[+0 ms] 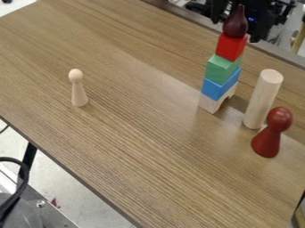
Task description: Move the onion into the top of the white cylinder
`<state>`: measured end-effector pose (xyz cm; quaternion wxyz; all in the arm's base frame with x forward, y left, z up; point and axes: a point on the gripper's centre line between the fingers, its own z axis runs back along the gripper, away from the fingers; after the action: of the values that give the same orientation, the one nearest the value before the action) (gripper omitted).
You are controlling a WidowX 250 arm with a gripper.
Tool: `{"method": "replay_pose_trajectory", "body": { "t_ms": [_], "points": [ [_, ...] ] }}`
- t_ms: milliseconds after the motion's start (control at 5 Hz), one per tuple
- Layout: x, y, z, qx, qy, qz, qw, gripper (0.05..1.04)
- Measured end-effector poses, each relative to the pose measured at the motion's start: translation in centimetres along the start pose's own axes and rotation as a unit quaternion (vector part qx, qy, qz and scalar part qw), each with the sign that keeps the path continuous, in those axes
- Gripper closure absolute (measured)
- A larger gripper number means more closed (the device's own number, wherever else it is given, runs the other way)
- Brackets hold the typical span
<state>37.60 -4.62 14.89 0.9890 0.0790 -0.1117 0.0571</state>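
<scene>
One pale wooden peg figure (79, 91) is the first thing I see from the left, standing upright on the wood-grain tabletop (137, 133), well apart from the rest. Over to the right of it I have a stacked tower: a natural-wood arch block (209, 103) at the bottom, then a blue block (216, 89), a green block (220, 70) and a red block (231, 47). The onion (236, 24), dark maroon with its narrow tip pointing up, sits on top of the red block. Behind the onion, at the top edge of my view, my black arm (257, 20) shows in part beyond the table's far side, with a small blue light on it. The tower covers some of it, so I can't make out its full pose, and I can't tell how far apart its jaws are or whether they hold anything. Next to the right comes the white cylinder (263, 100), upright near the tower. Last, a dark red peg figure (269, 138) stands just beside the cylinder, on the side nearer my camera, overlapping its lower part.
</scene>
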Motion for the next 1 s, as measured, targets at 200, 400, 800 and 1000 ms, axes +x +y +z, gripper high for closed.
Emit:
{"method": "replay_pose_trajectory", "body": {
  "t_ms": [200, 400, 800, 1000],
  "points": [
    [0.3, 0.1, -0.4, 0.001, 0.006, 0.006, 1.0000, 0.394],
    [0.4, 0.2, -0.3, 0.002, 0.006, 0.008, 1.0000, 0.493],
    [0.4, 0.0, 0.9, 0.003, -0.013, 0.006, 0.9999, 0.493],
    [0.1, -1.7, 2.1, -0.003, -0.028, -0.017, 0.9995, 0.493]
  ]
}}
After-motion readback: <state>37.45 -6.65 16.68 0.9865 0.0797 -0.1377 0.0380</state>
